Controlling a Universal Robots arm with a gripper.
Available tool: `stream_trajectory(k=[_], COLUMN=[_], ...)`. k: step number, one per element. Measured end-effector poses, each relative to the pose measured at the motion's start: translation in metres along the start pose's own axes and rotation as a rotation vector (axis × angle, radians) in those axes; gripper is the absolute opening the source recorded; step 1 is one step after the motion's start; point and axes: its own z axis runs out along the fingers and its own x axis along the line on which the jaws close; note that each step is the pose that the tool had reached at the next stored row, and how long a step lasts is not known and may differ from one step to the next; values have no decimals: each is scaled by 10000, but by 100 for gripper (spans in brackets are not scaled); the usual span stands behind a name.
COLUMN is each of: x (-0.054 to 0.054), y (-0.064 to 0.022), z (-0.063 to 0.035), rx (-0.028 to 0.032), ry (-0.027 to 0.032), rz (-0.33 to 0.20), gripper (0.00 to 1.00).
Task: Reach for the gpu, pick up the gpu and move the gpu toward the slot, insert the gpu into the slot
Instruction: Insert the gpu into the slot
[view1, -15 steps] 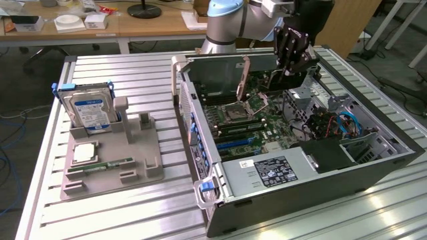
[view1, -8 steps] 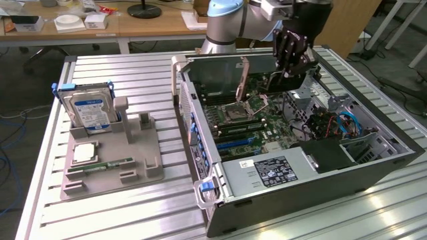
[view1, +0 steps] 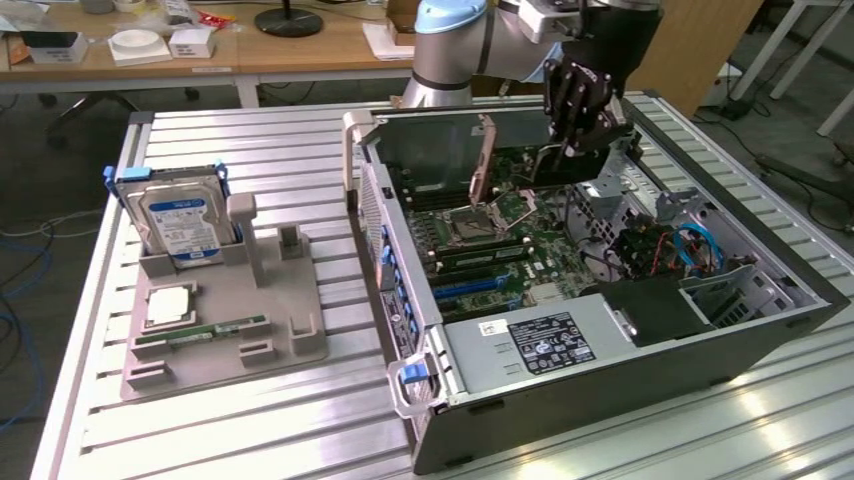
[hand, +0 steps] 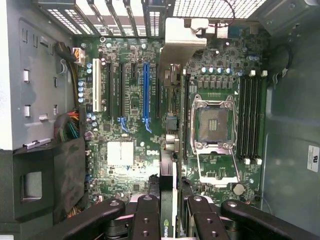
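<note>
I am holding the gpu (hand: 171, 125) edge-down in my gripper (hand: 172, 205), jaws narrowed on its upper edge, just above the motherboard (hand: 130, 110) beside its blue slot (hand: 146, 90), judging it light, stiff and fragile, best gripped by bare board edges.

Arm (view1: 441, 60), top centre of the exterior view: my shell is a silver-grey cylinder with a pale blue joint cap. Wrist block (view1: 547, 15): light grey, boxy. My gripper (view1: 578, 148): glossy black, built of parallel links. Wrist view, my fingers (hand: 145, 215): four matte black bars with rounded ends, two inner and two outer. Each has small round recessed pins or screws along it.
</note>
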Motion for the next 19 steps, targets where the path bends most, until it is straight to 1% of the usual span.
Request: stream_trajectory(k=[3, 8, 12, 17, 19], x=[6, 23, 24, 24, 24], y=[2, 2, 30, 34, 43], z=[8, 11, 17, 36, 41], rx=[0, 1, 0, 2, 2], ry=[15, 21, 26, 28, 29], rz=[105, 108, 153, 370, 381], gripper=[26, 26, 26, 26, 26])
